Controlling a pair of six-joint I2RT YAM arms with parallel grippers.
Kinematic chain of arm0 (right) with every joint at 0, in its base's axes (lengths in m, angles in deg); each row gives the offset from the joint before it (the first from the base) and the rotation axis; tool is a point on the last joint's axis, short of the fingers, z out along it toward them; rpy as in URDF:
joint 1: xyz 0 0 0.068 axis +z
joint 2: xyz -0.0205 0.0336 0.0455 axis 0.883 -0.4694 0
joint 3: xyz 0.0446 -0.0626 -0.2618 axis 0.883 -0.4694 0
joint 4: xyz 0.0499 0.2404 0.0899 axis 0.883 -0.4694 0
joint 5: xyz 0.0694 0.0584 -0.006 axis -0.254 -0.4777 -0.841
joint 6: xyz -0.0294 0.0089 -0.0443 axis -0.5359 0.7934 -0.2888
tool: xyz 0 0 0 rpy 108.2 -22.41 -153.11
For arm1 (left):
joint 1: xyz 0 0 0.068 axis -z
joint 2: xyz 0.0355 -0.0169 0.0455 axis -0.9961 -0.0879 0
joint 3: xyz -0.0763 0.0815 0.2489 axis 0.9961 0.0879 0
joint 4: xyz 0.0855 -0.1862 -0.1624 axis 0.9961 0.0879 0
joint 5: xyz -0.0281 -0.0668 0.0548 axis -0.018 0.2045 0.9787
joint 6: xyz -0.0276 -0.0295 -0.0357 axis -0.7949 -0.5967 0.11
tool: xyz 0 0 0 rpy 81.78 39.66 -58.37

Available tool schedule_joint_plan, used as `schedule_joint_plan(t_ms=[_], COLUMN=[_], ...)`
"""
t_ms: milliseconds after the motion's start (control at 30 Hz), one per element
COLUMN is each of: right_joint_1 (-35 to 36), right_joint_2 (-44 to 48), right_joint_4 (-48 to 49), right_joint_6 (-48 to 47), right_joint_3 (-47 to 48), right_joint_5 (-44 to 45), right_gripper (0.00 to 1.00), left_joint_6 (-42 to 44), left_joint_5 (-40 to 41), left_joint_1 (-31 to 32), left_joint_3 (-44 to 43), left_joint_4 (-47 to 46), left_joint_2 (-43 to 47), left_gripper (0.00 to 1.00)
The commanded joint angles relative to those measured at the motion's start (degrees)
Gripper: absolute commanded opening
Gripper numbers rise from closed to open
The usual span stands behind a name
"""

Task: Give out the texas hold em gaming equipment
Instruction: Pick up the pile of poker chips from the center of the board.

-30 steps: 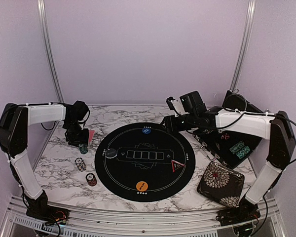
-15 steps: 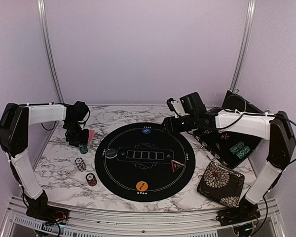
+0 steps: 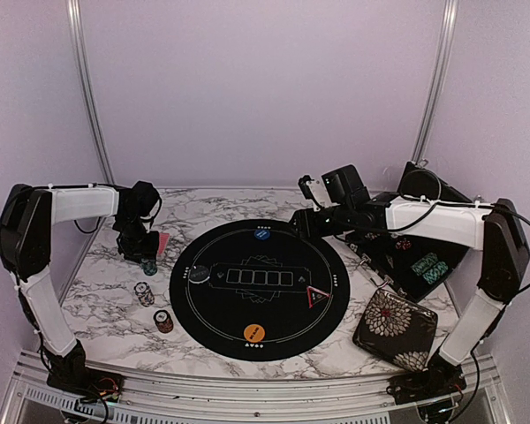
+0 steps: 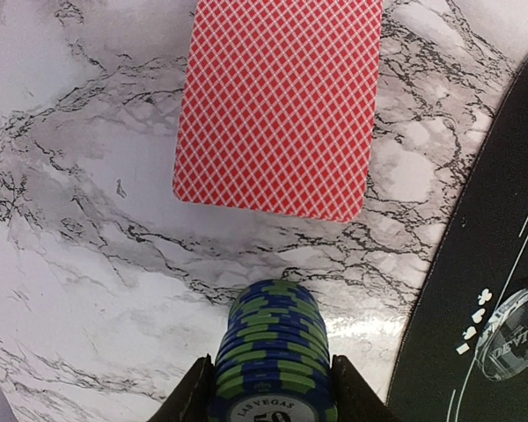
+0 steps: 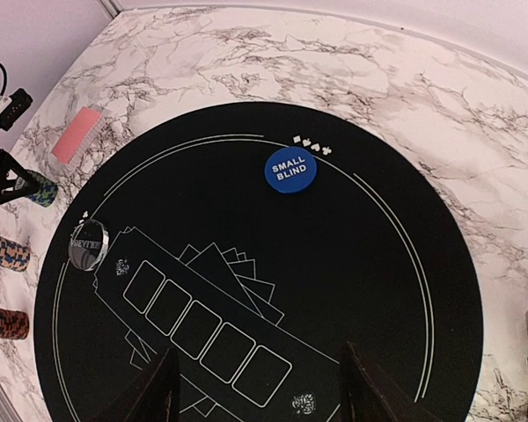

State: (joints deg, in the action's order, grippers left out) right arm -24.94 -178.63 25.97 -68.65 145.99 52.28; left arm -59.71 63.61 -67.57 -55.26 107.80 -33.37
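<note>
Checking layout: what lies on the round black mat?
Blue disc, dealer button, red-edged triangle, orange disc. The right arm hides the mat's far-right edge.

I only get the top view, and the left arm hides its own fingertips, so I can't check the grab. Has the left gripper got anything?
Observer: Yes. The left wrist view shows the left gripper shut on a stack of blue-and-green chips.
Operator: What lies beside it?
Observer: A red-backed card, face down on the table, apart from the chips.
Operator: What is the blue disc at the mat's far edge?
Observer: The right wrist view shows it reads SMALL BLIND.
</note>
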Motion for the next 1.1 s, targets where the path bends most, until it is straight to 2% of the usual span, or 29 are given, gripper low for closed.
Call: schedule_joint_plan(t_ms=[0,233,1067], right_joint_1=[-0.1,-0.1,-0.1], right_joint_2=[1.3,1.2,0.6], right_joint_4=[0.7,0.6,0.6], right_joint_6=[0.7,0.7,0.9], right_joint_3=[0.1,0.3,0.8], right_joint_5=[0.8,0.9,0.9], right_gripper=[0.59,0.59,0.59], left_joint_6=[1.0,1.4,2.3], left_joint_5=[0.3,0.5,0.1], left_joint_1=[-0.4,-0.4,0.0], left_joint_3=[-1.6,-2.1,-4.9], left_joint_4=[2.1,2.8,5.0], left_joint_2=[-0.9,-1.0,-1.5], left_gripper=[0.39,0.35,0.33])
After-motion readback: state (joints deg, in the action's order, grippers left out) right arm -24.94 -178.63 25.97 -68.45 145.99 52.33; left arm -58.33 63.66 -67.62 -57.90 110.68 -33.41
